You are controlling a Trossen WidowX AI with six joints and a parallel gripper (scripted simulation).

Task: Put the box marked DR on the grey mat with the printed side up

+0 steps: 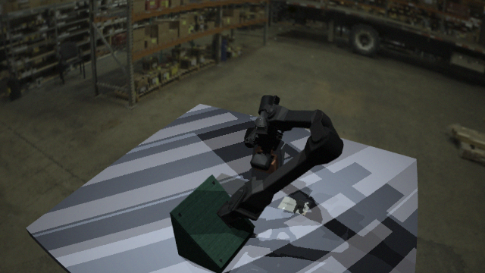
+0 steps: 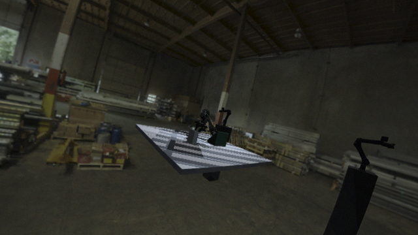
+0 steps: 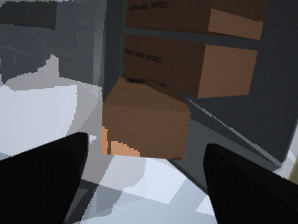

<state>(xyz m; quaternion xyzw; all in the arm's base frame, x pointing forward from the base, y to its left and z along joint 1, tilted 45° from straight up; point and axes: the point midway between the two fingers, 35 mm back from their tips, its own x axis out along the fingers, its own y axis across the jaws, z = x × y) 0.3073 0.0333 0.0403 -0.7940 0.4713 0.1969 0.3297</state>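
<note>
The tool [image 3: 147, 148] is spread, holding nothing. The near brown box [image 3: 145, 127] sits in the bin [image 3: 287, 107], just ahead of the fingers. I cannot read DR. Grabbing seems next: go forward, then squeeze its sides.
</note>
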